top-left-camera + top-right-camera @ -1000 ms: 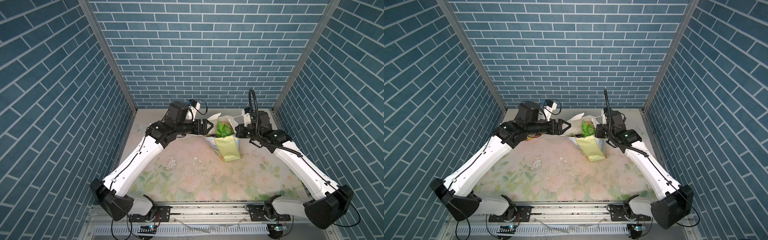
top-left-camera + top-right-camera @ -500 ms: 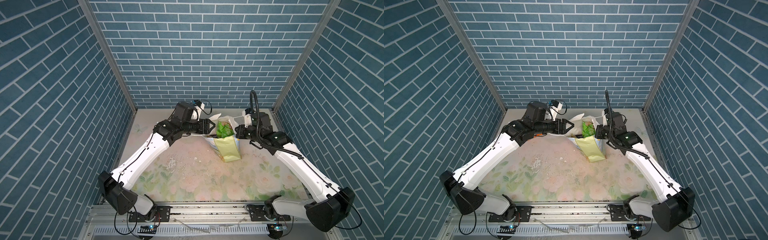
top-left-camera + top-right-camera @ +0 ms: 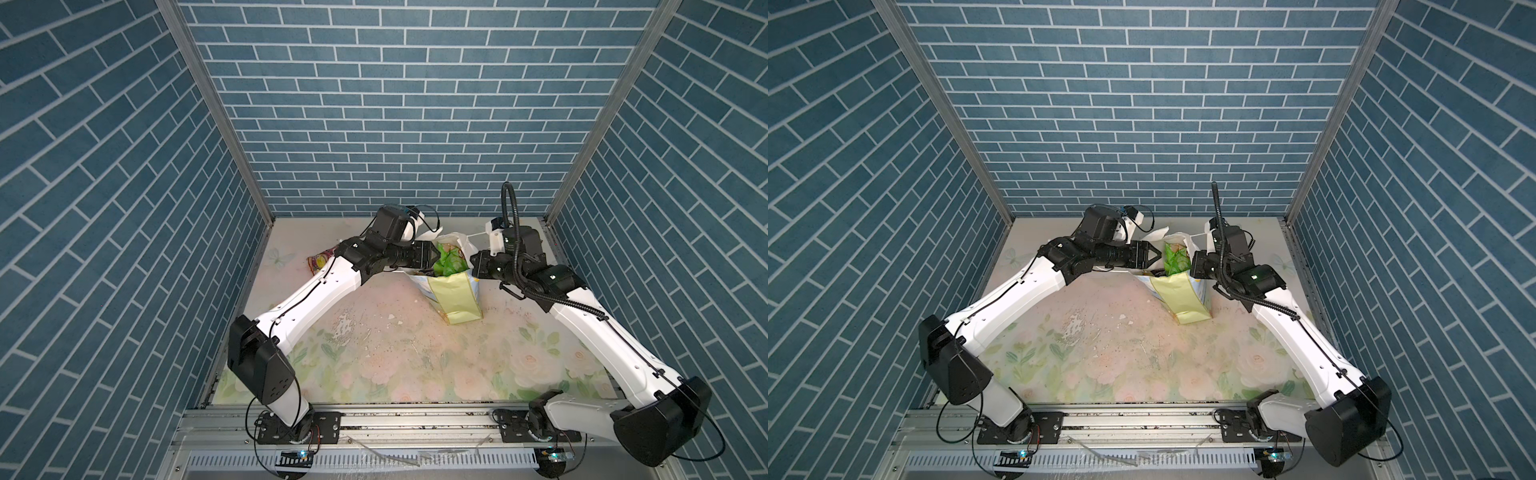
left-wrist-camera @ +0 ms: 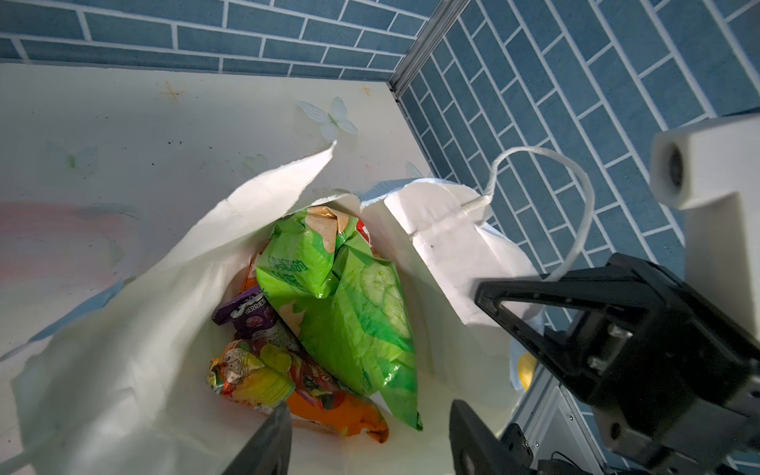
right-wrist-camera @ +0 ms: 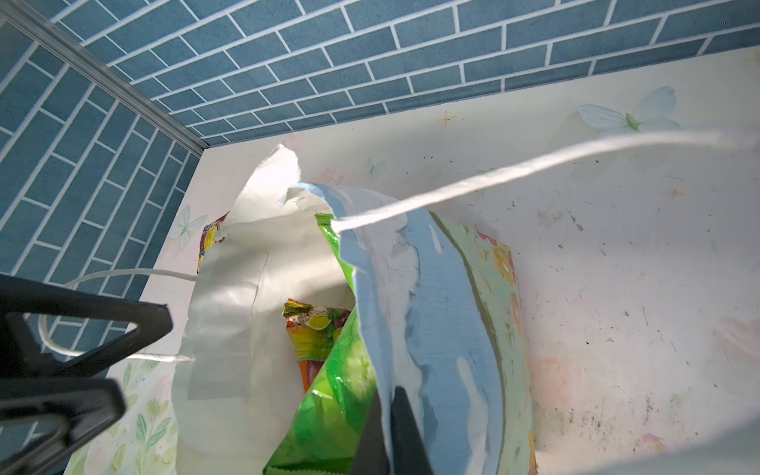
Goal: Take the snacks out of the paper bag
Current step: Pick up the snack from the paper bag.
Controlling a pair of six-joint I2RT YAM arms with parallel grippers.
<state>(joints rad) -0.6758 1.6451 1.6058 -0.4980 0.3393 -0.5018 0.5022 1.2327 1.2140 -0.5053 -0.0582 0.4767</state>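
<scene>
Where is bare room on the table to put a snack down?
The wide table middle between left arm, right arm and bag is bare. Crowded: the bag mouth, where the left end effector and right end effector meet, and the far left corner with one packet.

My robot test booth: a lab cell dressed in printed panels.
Blue brick-print walls [image 3: 407,104] close me in at 9, 12 and 3 o'clock, joined by bare aluminium corner posts [image 3: 216,108]. The tabletop [image 3: 395,357] wears a scuffed, rose-print sheet. At 6 o'clock an aluminium rail [image 3: 415,417] carries black plates [image 3: 328,428] where my left arm [image 3: 307,299] and right arm [image 3: 615,340] are bolted down, with a slotted cable duct [image 3: 415,459] along the front edge.
</scene>
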